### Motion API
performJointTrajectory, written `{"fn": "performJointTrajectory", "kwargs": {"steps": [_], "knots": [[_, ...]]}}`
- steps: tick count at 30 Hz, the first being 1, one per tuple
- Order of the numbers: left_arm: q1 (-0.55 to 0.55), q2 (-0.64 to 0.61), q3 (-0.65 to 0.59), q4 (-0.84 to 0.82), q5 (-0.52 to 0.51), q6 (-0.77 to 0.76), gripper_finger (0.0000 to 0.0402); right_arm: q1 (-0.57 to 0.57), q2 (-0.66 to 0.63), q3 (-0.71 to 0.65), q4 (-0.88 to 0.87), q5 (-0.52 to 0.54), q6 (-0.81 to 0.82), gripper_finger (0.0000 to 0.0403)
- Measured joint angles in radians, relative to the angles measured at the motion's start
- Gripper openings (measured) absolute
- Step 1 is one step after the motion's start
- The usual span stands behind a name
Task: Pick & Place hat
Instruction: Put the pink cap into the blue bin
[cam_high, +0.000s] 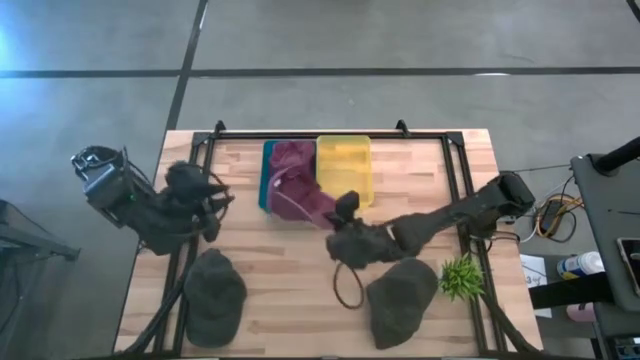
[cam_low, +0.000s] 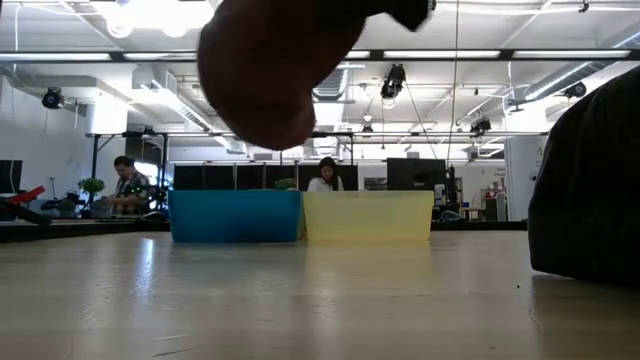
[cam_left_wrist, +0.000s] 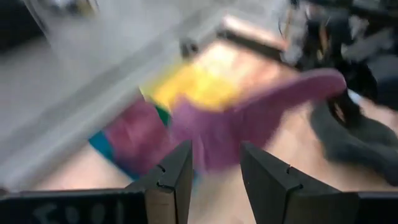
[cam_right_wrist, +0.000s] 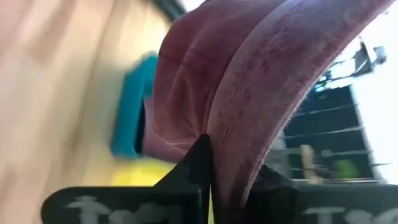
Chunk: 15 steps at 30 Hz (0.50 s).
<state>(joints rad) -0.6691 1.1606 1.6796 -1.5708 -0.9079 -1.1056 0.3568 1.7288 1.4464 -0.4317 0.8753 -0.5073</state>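
- Your right gripper (cam_right_wrist: 214, 168) is pinched on the brim of the maroon hat (cam_high: 300, 185), holding it up over the table just in front of the bins.
- The hat's crown hangs at the blue bin (cam_high: 266, 175); its brim reaches in front of the yellow bin (cam_high: 344, 165). Judged mid-transfer, not yet released.
- Your left gripper (cam_left_wrist: 214, 180) moves near the table's left edge, fingers spread, holding nothing.
- Two dark hats (cam_high: 213, 295) lie on the table, unplaced.
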Motion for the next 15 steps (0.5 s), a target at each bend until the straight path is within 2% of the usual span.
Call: {"fn": "performJointTrajectory", "kwargs": {"steps": [2, 5, 9, 15], "knots": [[0.016, 0.013, -0.022, 0.01, 0.096, -0.06, 0.0126, 0.037, -0.007, 0.0, -0.064, 0.036, -0.055, 0.0013], [0.028, 0.036, -0.107, 0.079, 0.182, -0.086, 0.0126, 0.1, -0.008, 0.0, -0.113, 0.105, -0.218, 0.0013], [0.075, 0.062, -0.235, 0.211, 0.228, 0.01, 0.0126, 0.187, -0.008, 0.0, -0.112, 0.204, -0.472, 0.0013], [0.172, 0.06, -0.337, 0.503, 0.362, 0.096, 0.0126, 0.303, -0.008, 0.0, -0.113, 0.2, -0.599, 0.0013]]}}
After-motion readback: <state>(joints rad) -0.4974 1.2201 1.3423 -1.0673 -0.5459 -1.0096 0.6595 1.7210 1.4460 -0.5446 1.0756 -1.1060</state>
